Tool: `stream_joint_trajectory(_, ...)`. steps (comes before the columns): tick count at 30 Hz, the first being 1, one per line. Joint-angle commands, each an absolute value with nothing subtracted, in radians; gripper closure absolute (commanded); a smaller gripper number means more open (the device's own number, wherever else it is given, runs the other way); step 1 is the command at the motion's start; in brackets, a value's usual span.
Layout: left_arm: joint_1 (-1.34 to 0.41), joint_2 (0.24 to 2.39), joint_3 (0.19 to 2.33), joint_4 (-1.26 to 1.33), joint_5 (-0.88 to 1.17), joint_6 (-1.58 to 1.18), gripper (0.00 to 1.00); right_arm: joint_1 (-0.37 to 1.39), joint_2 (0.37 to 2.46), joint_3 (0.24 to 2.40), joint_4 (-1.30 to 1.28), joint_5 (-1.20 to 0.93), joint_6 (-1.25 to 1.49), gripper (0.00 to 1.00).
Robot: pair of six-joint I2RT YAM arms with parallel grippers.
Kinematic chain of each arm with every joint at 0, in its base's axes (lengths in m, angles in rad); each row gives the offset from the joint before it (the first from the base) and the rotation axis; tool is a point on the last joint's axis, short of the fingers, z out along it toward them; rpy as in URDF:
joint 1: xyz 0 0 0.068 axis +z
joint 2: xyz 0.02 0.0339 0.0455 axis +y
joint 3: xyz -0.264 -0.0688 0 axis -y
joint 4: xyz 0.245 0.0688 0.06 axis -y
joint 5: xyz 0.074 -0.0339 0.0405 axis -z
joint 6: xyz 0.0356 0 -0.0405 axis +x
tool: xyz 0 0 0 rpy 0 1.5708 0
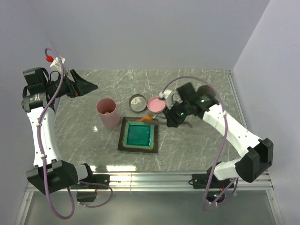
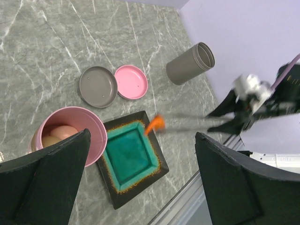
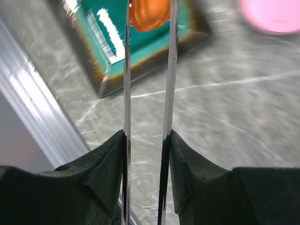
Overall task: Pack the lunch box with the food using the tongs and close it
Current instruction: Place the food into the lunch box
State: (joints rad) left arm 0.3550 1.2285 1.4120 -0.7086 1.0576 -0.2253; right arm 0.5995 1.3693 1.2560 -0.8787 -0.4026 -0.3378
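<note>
The pink lunch box (image 1: 108, 112) stands upright and uncapped left of the teal plate (image 1: 138, 134); pale food balls (image 2: 57, 134) lie inside it. Its pink lid (image 1: 156, 104) lies flat on the table behind the plate. My right gripper (image 1: 176, 117) is shut on the silver tongs (image 3: 126, 70), its pads (image 3: 117, 145) pressing both arms. The tong tips pinch an orange fried piece (image 3: 149, 14), held over the plate's far right corner (image 1: 148, 118). My left gripper (image 1: 82, 86) hangs open and empty, high above the table's left side, well apart from the lunch box (image 2: 70, 129).
A round grey dish (image 1: 137, 102) lies next to the pink lid (image 2: 131, 82). A grey cylinder (image 2: 190, 63) stands upright at the far right. A metal rail (image 1: 150, 177) runs along the table's near edge; walls close in behind and at both sides.
</note>
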Motion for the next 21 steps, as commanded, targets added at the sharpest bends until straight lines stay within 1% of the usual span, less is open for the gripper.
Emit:
stream_joint_trajectory(1,0.359,1.232,1.457,-0.695,1.071,-0.210,0.01,0.464,1.302,1.361,-0.911,-0.478,-0.357,0.63)
stream_joint_trajectory(3,0.360,1.233,1.457,-0.692,1.072,-0.215,0.01,0.408,1.298,1.405,-0.931,-0.497,-0.379,0.62)
stream_joint_trajectory(11,0.359,1.238,1.479,-0.699,1.072,-0.212,0.01,0.063,1.281,1.526,-1.003,-0.560,-0.455,0.62)
stream_joint_trajectory(13,0.359,1.238,1.485,-0.704,1.071,-0.209,0.01,0.005,1.289,1.542,-1.025,-0.572,-0.475,0.62)
stream_joint_trajectory(14,0.359,1.239,1.486,-0.704,1.071,-0.207,0.01,-0.070,1.295,1.560,-1.035,-0.575,-0.488,0.62)
stream_joint_trajectory(16,0.359,1.236,1.489,-0.706,1.071,-0.209,0.01,-0.130,1.313,1.577,-1.058,-0.591,-0.515,0.62)
stream_joint_trajectory(17,0.360,1.235,1.489,-0.706,1.072,-0.206,0.01,-0.193,1.319,1.597,-1.068,-0.597,-0.537,0.62)
stream_joint_trajectory(21,0.359,1.232,1.488,-0.696,1.069,-0.210,0.01,-0.320,1.357,1.641,-1.121,-0.627,-0.583,0.62)
